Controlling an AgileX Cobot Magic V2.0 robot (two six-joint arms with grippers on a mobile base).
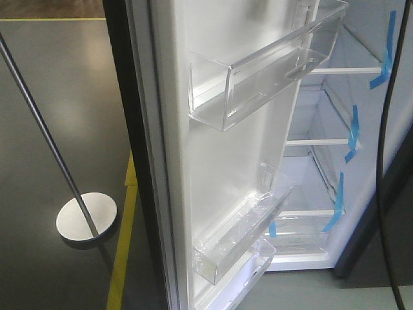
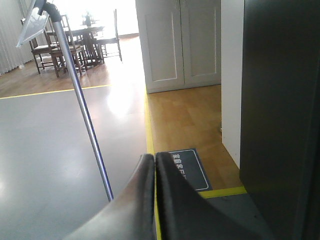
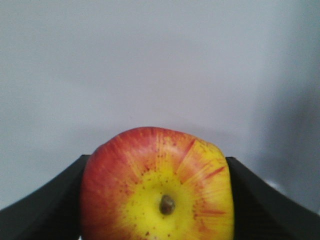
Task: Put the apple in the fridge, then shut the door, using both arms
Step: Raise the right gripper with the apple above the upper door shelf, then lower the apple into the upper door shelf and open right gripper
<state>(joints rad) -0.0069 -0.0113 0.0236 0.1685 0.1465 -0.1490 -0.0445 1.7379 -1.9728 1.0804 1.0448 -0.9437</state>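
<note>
The fridge (image 1: 335, 187) stands open at the right of the front view, white inside, with white shelves and blue tape strips (image 1: 352, 135). Its door (image 1: 219, 161) is swung open toward me, its white liner carrying clear plastic bins (image 1: 258, 77). The door's dark outer face (image 2: 280, 100) fills the right of the left wrist view. My right gripper (image 3: 157, 200) is shut on the apple (image 3: 157, 185), red with a yellow patch around the stem dimple, before a plain grey-white surface. My left gripper (image 2: 155, 165) is shut and empty, beside the door's outer face. Neither gripper shows in the front view.
A metal pole stand (image 1: 45, 129) with a round base (image 1: 86, 217) stands left of the door; it also shows in the left wrist view (image 2: 82, 105). Yellow floor tape (image 1: 126, 232) runs by the door. White panelled cabinet doors (image 2: 180, 42), a dark floor mat (image 2: 192, 170) and a dining set (image 2: 75, 40) lie beyond.
</note>
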